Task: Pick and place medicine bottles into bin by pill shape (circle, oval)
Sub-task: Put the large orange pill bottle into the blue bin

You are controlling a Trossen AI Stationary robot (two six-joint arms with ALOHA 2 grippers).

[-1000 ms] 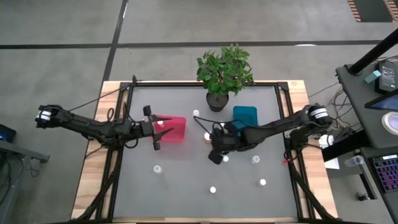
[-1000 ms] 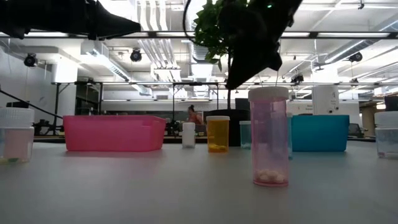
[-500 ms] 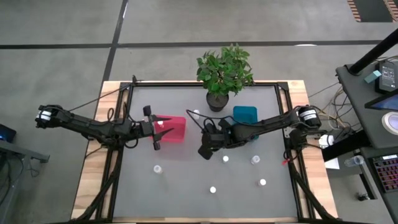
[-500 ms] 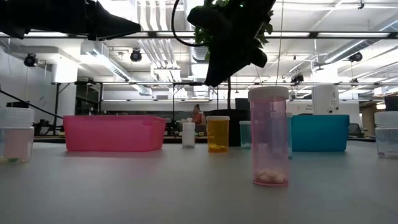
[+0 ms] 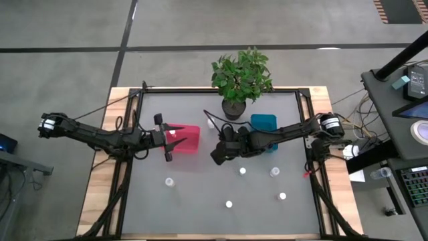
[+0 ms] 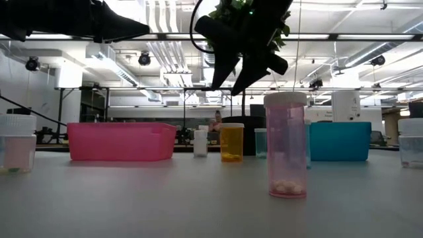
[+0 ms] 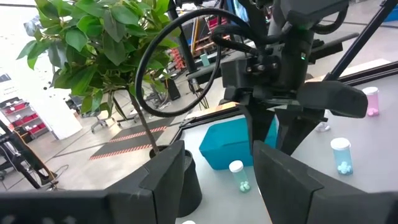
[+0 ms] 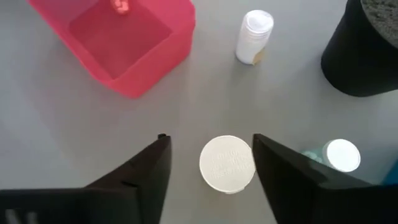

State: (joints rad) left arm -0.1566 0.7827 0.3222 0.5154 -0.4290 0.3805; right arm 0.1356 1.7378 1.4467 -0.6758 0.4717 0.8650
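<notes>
**Right gripper**: mid-table, between the two bins, raised above the tabletop. Fingers about half open and still opening, nothing between them. The right wrist view looks straight down on a white-capped bottle centred in the gap; from the low view this is probably the orange bottle.

**Left gripper**: over the near-left edge of the red bin. Fingers part open, nothing visibly held. Waiting.

**Bins:** red at left-centre, one bottle apparently lying inside. Teal bin at right-centre, just right of the plant pot.

**Loose bottles:** white one near the pot; clear one beside the teal bin; pink one nearest the low camera; several more on the near half of the table.

**Step in hand:** approach to a pick, grasp not yet made.

**Next move calls for:** a straight descent with the fingers kept either side of the cap, then closing on the body. Which bin follows depends on pill shape, which cannot be told here.
</notes>
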